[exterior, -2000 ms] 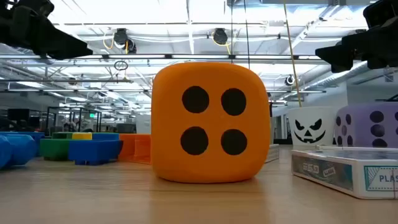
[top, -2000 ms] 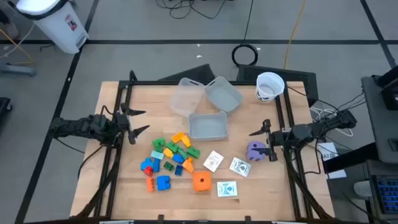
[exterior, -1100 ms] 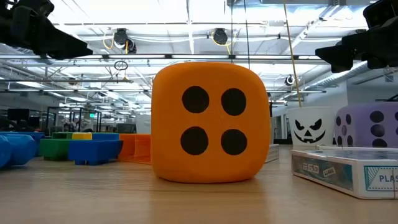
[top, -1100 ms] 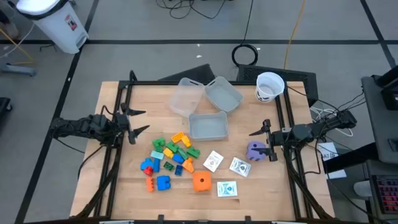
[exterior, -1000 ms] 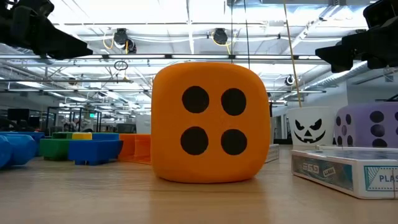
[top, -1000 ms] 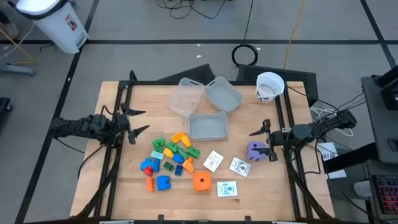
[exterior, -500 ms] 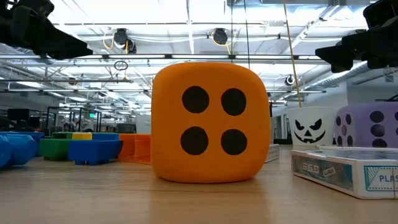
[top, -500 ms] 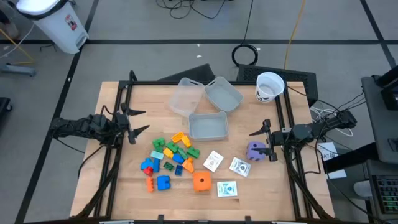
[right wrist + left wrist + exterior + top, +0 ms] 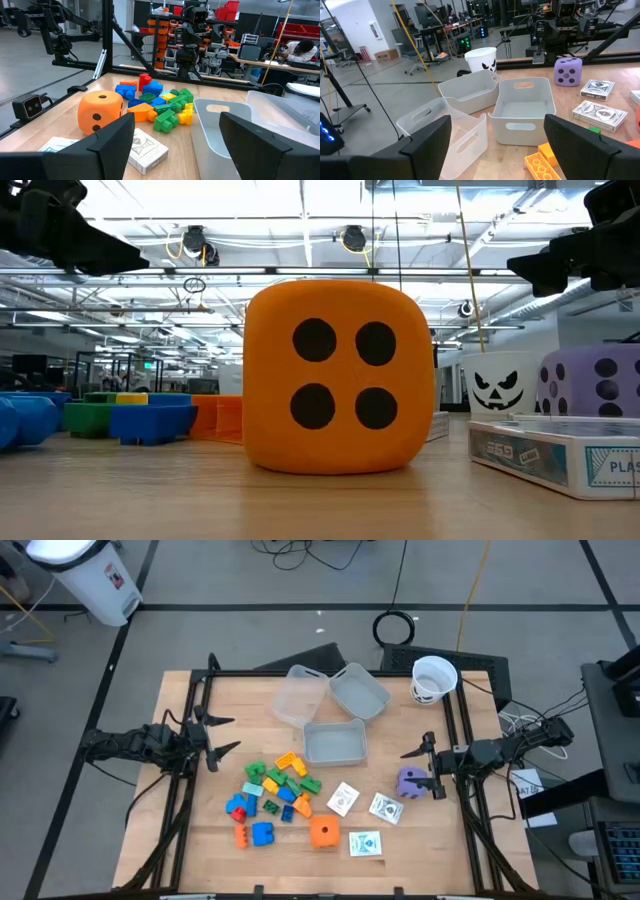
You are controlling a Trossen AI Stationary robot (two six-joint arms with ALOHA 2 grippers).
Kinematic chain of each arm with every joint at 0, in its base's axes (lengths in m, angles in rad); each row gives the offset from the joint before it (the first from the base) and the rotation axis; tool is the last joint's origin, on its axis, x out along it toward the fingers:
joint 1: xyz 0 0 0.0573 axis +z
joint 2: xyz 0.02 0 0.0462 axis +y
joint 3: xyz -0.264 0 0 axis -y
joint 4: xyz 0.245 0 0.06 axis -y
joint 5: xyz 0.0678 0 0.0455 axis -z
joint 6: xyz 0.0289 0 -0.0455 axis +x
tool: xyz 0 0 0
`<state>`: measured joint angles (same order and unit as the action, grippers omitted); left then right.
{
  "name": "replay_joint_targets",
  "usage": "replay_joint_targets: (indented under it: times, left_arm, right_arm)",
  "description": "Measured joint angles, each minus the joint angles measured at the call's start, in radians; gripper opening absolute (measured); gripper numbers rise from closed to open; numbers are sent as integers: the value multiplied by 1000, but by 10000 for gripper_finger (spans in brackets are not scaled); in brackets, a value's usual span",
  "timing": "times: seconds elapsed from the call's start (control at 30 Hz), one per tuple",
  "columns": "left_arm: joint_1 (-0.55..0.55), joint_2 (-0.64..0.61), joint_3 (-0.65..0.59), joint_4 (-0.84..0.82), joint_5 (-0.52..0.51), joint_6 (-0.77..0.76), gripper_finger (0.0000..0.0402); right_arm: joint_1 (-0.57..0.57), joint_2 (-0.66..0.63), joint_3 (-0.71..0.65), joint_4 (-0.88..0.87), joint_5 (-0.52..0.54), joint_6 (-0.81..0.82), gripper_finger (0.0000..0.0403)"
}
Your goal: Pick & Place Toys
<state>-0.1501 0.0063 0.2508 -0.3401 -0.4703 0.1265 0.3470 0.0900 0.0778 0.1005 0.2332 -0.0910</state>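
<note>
A heap of coloured blocks (image 9: 272, 792) lies on the table left of centre; it also shows in the right wrist view (image 9: 159, 102). An orange die (image 9: 323, 831) rests near the front, large in the low view (image 9: 338, 376). A purple die (image 9: 410, 781) sits at the right, just by my right gripper. Three white card packs (image 9: 365, 812) lie flat between the dice. My left gripper (image 9: 226, 735) is open and empty at the table's left edge. My right gripper (image 9: 418, 770) is open and empty at the right edge.
Three clear plastic bins (image 9: 335, 710) stand at the table's far middle, one (image 9: 335, 742) nearer the toys. A white cup with a face (image 9: 433, 678) stands at the far right corner. Black frame rails run along the table's left and right sides.
</note>
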Motion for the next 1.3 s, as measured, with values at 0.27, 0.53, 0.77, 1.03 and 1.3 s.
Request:
replay_joint_targets:
  times: [0.27, 0.53, 0.77, 1.03, 1.3]
  left_arm:
    - [0, 0, 0, 0, 0, 0, 324]
    - [0, 0, 0, 0, 0, 0, 324]
    - [0, 0, 0, 0, 0, 0, 324]
    - [0, 0, 0, 0, 0, 0, 324]
    - [0, 0, 0, 0, 0, 0, 324]
  right_arm:
    - [0, 0, 0, 0, 0, 0, 279]
    - [0, 0, 0, 0, 0, 0, 279]
    - [0, 0, 0, 0, 0, -1, 279]
    - [0, 0, 0, 0, 0, -450, 279]
    - [0, 0, 0, 2, -32, -518, 279]
